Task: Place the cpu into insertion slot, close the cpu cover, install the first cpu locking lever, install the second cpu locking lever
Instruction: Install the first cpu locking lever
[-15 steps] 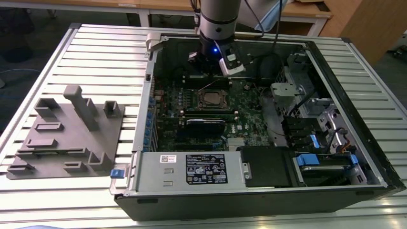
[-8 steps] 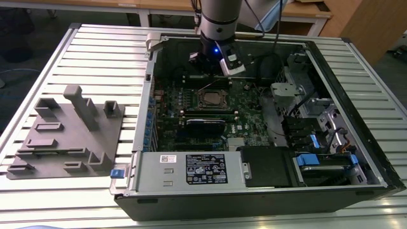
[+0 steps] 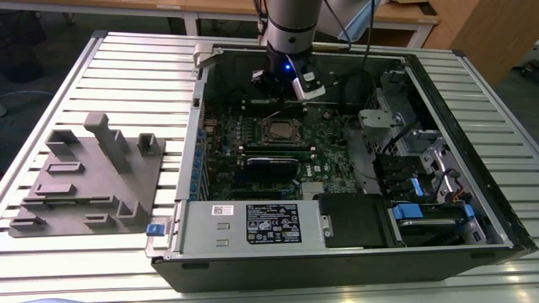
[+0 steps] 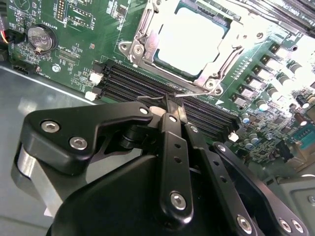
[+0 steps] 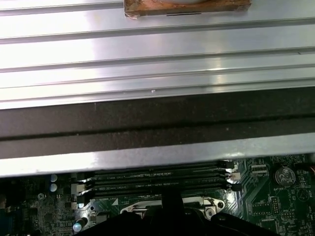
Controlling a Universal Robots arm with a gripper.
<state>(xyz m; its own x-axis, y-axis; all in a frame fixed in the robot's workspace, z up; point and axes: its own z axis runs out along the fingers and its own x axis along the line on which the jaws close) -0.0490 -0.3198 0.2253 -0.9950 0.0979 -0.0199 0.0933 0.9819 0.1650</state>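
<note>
A black open computer case (image 3: 354, 271) lies on a silvery slatted metal tabletop (image 3: 126, 69), with a grey moulded plastic fixture (image 3: 88, 177) near the tabletop's edge at the exterior view's left. Wooden desks (image 3: 404, 19) stand beyond the far edge. In the case's green motherboard (image 4: 74, 29), the silvery square cpu (image 4: 192, 39) sits in the metal-rimmed insertion slot (image 3: 282, 131), framed by the thin silvery cpu cover (image 4: 142, 46). The black gripper (image 4: 170, 104) has its fingers drawn together, tips at a thin wire lever (image 4: 147, 97) beside the slot.
</note>
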